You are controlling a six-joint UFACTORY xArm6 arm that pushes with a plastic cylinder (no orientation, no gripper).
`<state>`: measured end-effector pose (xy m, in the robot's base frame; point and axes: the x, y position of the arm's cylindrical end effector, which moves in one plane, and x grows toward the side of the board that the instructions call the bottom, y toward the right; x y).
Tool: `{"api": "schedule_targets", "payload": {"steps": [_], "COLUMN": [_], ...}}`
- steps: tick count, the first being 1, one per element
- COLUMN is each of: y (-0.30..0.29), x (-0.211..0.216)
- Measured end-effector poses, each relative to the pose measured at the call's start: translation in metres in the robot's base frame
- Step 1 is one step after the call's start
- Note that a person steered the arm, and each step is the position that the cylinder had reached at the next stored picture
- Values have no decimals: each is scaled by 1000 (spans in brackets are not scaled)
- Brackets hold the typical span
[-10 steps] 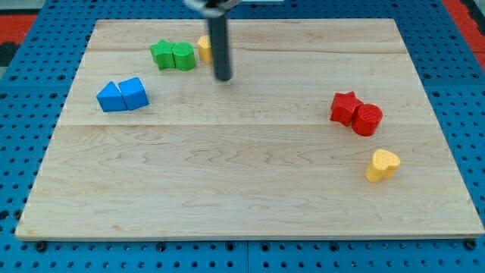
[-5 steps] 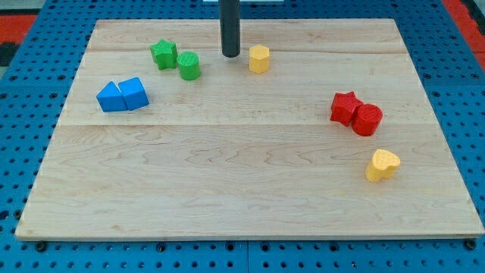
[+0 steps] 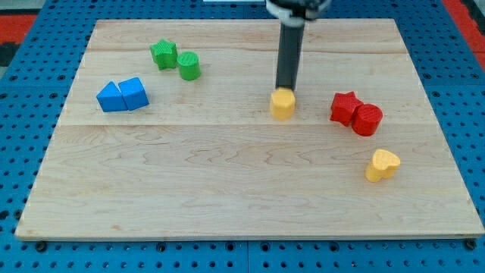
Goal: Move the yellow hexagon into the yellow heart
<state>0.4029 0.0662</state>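
A pale wooden table [image 3: 227, 189] is lying on a blue pegboard [image 3: 15, 152], with red showing at the view's upper corners. The mounting at the upper end of the rod is being cut off by the view's top edge, so only its lower part can be made out. The tool here is a plain rod with nothing to open or close, clamping on nothing; my tip [image 3: 286, 89] is resting right at the top edge of the yellow hexagon [image 3: 282, 104], touching it or very nearly, and partly hiding its far side.

The yellow hexagon is sitting near the table's middle, slightly toward the view's right. The yellow heart [image 3: 383, 164] is lying well apart from it, toward the view's lower right. Between them, a red star [image 3: 345, 107] and a red cylinder [image 3: 367, 119] are touching each other. Toward the view's upper left, a green star [image 3: 164, 54] and a green cylinder [image 3: 189, 66] are standing just beside each other. Further left, two blue blocks [image 3: 122, 95] are pressing together, their exact shapes hard to tell.
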Motion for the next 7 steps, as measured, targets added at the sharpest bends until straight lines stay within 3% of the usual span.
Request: {"api": "schedule_targets", "payload": {"steps": [1, 2, 3, 4, 5, 6, 7], "y": [8, -21, 20, 50, -43, -33, 77], "x": [5, 4, 44, 39, 14, 69, 93]}}
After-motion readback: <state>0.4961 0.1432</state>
